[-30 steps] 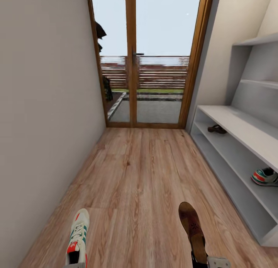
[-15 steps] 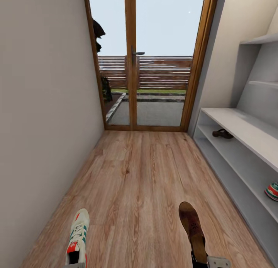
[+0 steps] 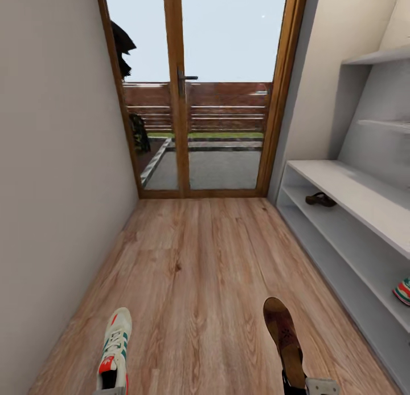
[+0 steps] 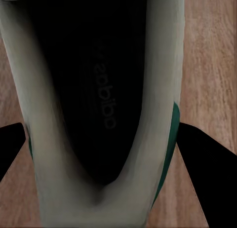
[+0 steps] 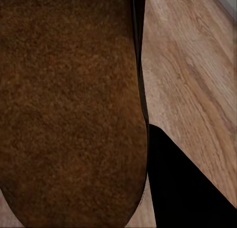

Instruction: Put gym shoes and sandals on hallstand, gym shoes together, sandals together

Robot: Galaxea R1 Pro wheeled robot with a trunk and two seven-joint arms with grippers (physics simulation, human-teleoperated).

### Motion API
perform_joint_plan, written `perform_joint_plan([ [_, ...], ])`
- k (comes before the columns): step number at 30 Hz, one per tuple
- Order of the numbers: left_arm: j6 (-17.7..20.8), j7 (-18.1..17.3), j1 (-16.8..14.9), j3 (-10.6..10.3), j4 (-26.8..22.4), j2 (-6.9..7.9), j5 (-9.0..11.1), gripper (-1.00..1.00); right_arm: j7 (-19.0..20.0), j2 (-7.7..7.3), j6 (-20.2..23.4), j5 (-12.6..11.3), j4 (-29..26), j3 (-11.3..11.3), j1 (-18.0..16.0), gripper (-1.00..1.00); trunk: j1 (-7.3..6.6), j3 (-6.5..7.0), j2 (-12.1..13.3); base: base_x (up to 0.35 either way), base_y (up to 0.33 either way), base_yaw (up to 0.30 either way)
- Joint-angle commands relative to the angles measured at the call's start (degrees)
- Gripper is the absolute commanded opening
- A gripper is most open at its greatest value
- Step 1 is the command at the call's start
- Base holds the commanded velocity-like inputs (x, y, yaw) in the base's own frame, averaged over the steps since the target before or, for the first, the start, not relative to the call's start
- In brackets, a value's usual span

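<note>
The left gripper (image 4: 106, 139) clasps a gym shoe (image 3: 115, 349), the right gripper (image 5: 143, 139) a sandal (image 3: 283, 338) — both above the corridor floor (image 3: 199, 269). On the hallstand (image 3: 341, 184) middle shelf: far-end sandal (image 3: 320, 199), near-end gym shoe (image 3: 402, 290).

Little of the robot's body shows. In the head view the right claw (image 3: 307, 386), at the heel end of the sandal (image 3: 283, 338), has a pale grey, boxy housing with a flat face and softly rounded corners, and a matte black part just beside it against the heel. Well to the left of the sandal, the left claw (image 3: 111, 390) shows as a thin sliver of the same pale grey casing. In the wrist views the fingers (image 4: 207, 181) are plain matte black wedges with straight edges tapering to a point, and the right one (image 5: 182, 186) looks the same. No cables, screws or markings can be made out.
</note>
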Motion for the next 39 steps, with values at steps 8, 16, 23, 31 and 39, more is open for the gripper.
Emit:
perform_joint_plan([
  [8,-0.1,-0.5,0.0,0.5,-0.1,-0.05,-0.2,-1.0,-0.3,-0.03,-0.2,-0.3,0.0,0.5,0.0,-1.0,0.02,-0.05,0.0,0.299,0.211,-0.262],
  [16,-0.1,-0.5,0.0,0.5,-0.1,-0.05,-0.2,-1.0,-0.3,-0.03,-0.2,-0.4,0.0,0.5,0.0,-1.0,0.02,-0.05,0.0,0.296,0.22,-0.263],
  [23,-0.1,-0.5,0.0,0.5,-0.1,-0.05,-0.2,-1.0,-0.3,-0.03,-0.1,-0.3,0.0,0.5,0.0,-1.0,0.02,-0.05,0.0,0.295,0.22,-0.263],
  [31,-0.1,-0.5,0.0,0.5,-0.1,-0.05,-0.2,-1.0,-0.3,-0.03,-0.1,-0.3,0.0,0.5,0.0,-1.0,0.02,-0.05,0.0,0.295,0.219,-0.263],
  [39,-0.1,-0.5,0.0,0.5,-0.1,-0.05,-0.2,-1.0,-0.3,-0.03,-0.1,-0.3,0.0,0.5,0.0,-1.0,0.02,-0.05,0.0,0.292,0.224,-0.263],
])
